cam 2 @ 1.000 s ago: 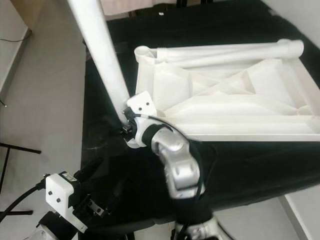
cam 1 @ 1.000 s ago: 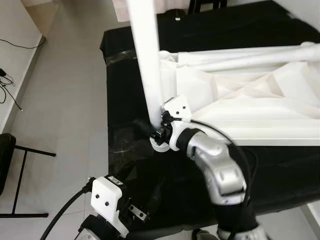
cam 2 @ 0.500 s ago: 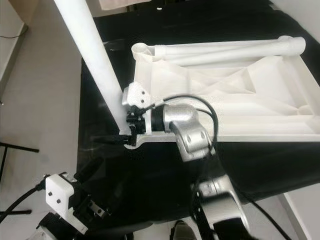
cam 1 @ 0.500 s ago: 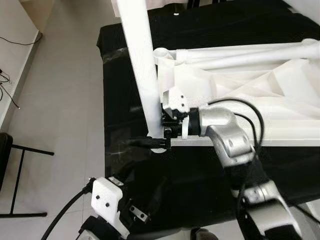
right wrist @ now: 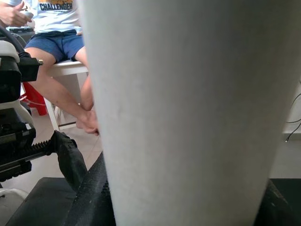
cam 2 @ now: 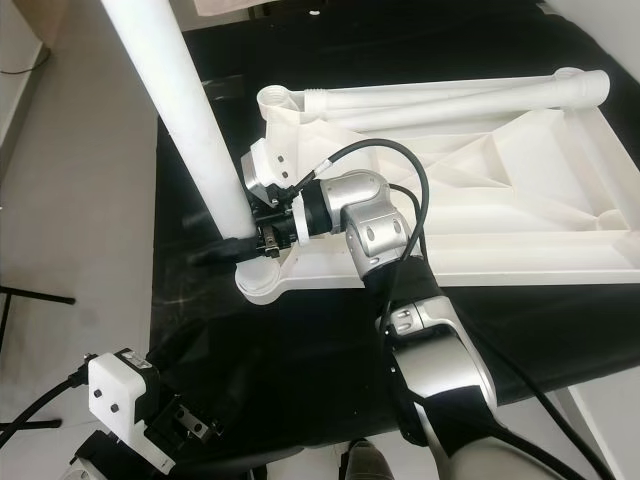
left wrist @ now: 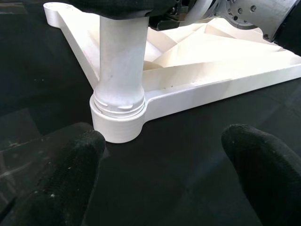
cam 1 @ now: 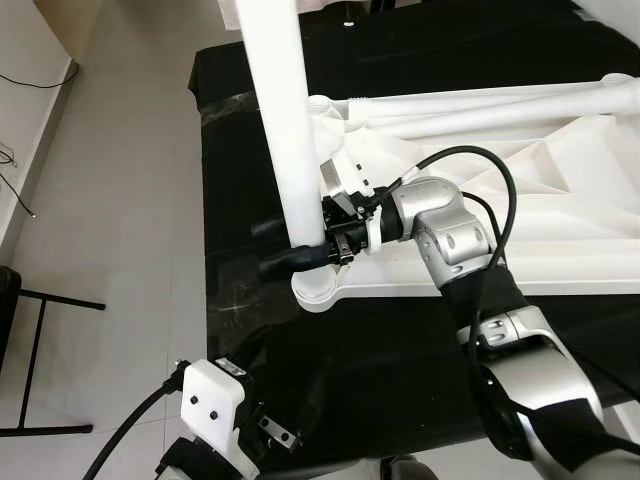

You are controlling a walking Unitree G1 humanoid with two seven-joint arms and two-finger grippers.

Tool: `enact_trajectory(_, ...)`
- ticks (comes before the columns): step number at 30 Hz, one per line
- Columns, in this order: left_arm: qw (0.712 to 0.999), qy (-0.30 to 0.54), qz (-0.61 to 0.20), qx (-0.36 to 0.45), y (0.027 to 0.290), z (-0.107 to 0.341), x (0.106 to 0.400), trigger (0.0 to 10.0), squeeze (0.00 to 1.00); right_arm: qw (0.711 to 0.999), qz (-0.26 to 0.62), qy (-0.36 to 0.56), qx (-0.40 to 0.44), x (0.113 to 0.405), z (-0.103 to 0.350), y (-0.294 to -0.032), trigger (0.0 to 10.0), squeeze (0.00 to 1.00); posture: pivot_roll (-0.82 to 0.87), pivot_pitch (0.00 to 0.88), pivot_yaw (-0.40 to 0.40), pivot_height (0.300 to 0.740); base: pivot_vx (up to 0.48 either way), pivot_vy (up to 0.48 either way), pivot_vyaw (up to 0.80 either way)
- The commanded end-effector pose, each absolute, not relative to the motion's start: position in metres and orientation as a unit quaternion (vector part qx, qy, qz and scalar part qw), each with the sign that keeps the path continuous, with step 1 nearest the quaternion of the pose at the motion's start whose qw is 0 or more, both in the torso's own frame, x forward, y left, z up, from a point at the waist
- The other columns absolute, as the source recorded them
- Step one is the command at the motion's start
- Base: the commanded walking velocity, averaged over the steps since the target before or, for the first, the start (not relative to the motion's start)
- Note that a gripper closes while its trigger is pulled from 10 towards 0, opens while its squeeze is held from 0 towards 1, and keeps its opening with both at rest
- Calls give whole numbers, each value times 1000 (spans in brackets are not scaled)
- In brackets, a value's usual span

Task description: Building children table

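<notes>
A white plastic table top point(cam 1: 520, 200) lies upside down on a black cloth. One white leg point(cam 1: 280, 120) stands upright in its near-left corner socket point(cam 1: 318, 290). My right gripper point(cam 1: 310, 252) is shut on this leg just above the socket; in the right wrist view the leg point(right wrist: 188, 103) sits close between the black fingers point(right wrist: 94, 188). My left gripper point(left wrist: 160, 174) hangs low in front of the socket point(left wrist: 117, 125), open and holding nothing. A second white leg point(cam 2: 450, 97) lies along the far edge of the top.
The black-covered surface point(cam 1: 240, 150) ends at the left over grey tiled floor point(cam 1: 120, 200). A black chair frame point(cam 1: 40, 310) stands on that floor. A seated person point(right wrist: 56, 47) is behind the leg in the right wrist view.
My right arm has swung its elbow to the right and the wrist has turned around the leg's base, still gripping it. The corner socket now lies nearer the front.
</notes>
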State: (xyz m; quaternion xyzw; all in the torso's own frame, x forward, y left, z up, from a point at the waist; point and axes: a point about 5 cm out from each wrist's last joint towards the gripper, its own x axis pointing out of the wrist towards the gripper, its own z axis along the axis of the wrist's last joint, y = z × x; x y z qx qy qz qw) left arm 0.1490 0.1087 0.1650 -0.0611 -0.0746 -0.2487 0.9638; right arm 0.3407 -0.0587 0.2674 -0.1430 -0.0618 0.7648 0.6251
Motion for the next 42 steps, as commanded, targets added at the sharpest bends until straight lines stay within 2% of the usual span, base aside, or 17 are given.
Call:
enact_trajectory(1, 964, -61, -251, -58, 109, 163, 146, 10000, 0, 616, 774, -64, -131, 337, 259, -58, 0, 0, 37, 295, 74, 740, 0, 0, 0)
enact_trajectory(3, 964, -61, -252, -59, 110, 162, 147, 10000, 0, 684, 715, -71, -126, 332, 249, -74, 0, 0, 19, 297, 75, 740, 0, 0, 0)
enact_trajectory(5, 964, -61, -252, -59, 110, 162, 147, 10000, 0, 711, 689, -71, -122, 330, 245, -80, 0, 0, 15, 297, 75, 740, 0, 0, 0)
enact_trajectory(6, 964, -61, -253, -60, 110, 162, 148, 10000, 0, 759, 640, -57, -105, 325, 236, -84, 0, 0, 8, 299, 73, 740, 0, 0, 0)
enact_trajectory(9, 963, -61, -254, -60, 110, 162, 148, 10000, 0, 787, 608, -46, -93, 322, 229, -86, 0, 0, 8, 299, 73, 740, 0, 0, 0)
enact_trajectory(11, 963, -62, -254, -60, 111, 162, 148, 10000, 0, 835, 544, -25, -77, 317, 217, -82, 0, 0, -1, 297, 76, 740, 0, 0, 0)
enact_trajectory(13, 962, -62, -258, -59, 113, 162, 151, 10000, 0, 939, 335, 40, -61, 289, 181, -77, 0, 0, -15, 293, 88, 740, 0, 0, 0)
enact_trajectory(16, 962, -62, -260, -58, 113, 160, 153, 10000, 0, 959, 271, 51, -59, 278, 174, -72, 0, 0, -21, 277, 88, 740, 0, 0, 0)
enact_trajectory(23, 964, -65, -252, -58, 113, 160, 154, 10000, 0, 945, 322, 39, -54, 291, 182, -61, 0, 0, -9, 268, 71, 740, 0, 0, 0)
enact_trajectory(24, 965, -65, -249, -57, 113, 160, 154, 10000, 0, 936, 346, 35, -57, 292, 187, -58, 10000, 0, -7, 266, 70, 740, 0, 0, 0)
enact_trajectory(28, 965, -65, -248, -57, 113, 160, 154, 10000, 0, 913, 403, 11, -57, 292, 202, -49, 10000, 0, -8, 264, 71, 740, 0, 0, 0)
enact_trajectory(29, 964, -65, -251, -58, 113, 160, 153, 10000, 0, 888, 457, -13, -42, 292, 215, -43, 10000, 1000, -11, 262, 70, 740, 0, 0, 0)
enact_trajectory(32, 963, -64, -254, -60, 112, 159, 153, 10000, 0, 854, 516, -46, -46, 288, 229, -37, 10000, 1000, -11, 260, 71, 740, 0, 0, 0)
enact_trajectory(35, 962, -64, -257, -61, 112, 159, 153, 10000, 0, 755, 643, -97, -85, 281, 252, -33, 10000, 1000, -3, 257, 75, 740, 0, 0, 0)
enact_trajectory(37, 962, -64, -257, -62, 111, 159, 153, 10000, 0, 731, 667, -104, -102, 283, 254, -34, 10000, 1000, -3, 257, 75, 740, 0, 0, 0)
enact_trajectory(38, 962, -64, -257, -62, 111, 159, 153, 10000, 0, 692, 702, -110, -125, 284, 256, -35, 10000, 0, 0, 258, 74, 740, 0, 0, 0)
enact_trajectory(42, 963, -64, -255, -62, 111, 160, 152, 10000, 0, 640, 752, -88, -129, 298, 257, -32, 10000, 0, 11, 259, 74, 740, 0, 0, 0)
